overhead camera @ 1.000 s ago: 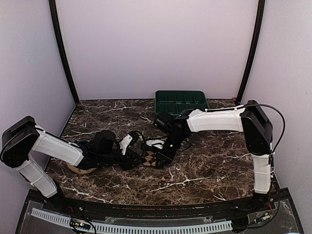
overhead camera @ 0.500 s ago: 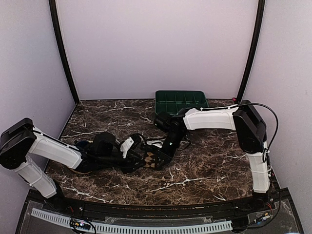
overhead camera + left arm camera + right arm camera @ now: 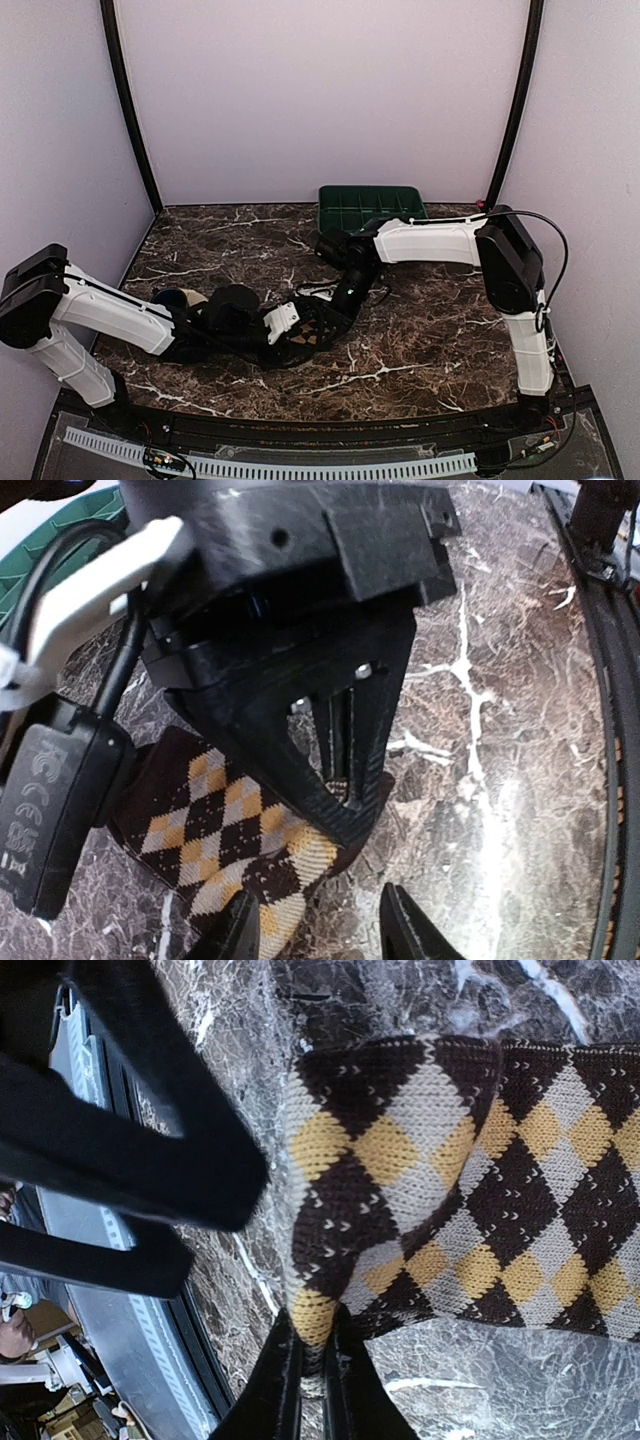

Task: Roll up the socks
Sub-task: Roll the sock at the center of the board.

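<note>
— Right gripper (image 3: 313, 1360) pinching one edge of the checked sock (image 3: 450, 1210), that end lifted and folded over. Why?
— Anchoring it, I'd guess. Left gripper (image 3: 318, 930) spread just beside, likely to start rolling.

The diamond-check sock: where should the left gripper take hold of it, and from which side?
Probably its cream-striped end edge, from above. The sock's held end is folded over and raised off the marble table, so that edge offers a pinch. The right gripper clamps that end, and the left gripper hangs open beside it.
</note>
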Robot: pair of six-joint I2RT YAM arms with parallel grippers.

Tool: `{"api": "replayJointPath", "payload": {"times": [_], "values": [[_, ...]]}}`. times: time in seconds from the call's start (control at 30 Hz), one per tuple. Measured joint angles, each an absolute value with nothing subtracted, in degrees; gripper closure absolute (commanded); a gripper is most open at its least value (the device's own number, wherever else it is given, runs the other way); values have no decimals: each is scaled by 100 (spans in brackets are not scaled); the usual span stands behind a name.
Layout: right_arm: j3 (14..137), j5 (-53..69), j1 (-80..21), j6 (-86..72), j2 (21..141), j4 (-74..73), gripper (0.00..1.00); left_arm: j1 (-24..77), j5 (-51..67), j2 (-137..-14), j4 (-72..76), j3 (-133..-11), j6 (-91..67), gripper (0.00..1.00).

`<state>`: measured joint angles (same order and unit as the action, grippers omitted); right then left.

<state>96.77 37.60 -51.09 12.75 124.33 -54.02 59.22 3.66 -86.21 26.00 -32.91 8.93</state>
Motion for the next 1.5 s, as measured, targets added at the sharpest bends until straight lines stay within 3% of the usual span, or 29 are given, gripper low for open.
{"api": "replayJointPath", "payload": {"times": [0.63, 1.5], "values": [[9686, 3830, -5094, 1347, 12512, -5577, 94, 6167, -722, -9389, 1754, -4021, 2023, 58], [9686, 3765, -5054, 1452, 12521, -5710, 93, 6204, -670, -9494, 867, -4482, 2071, 94]]}}
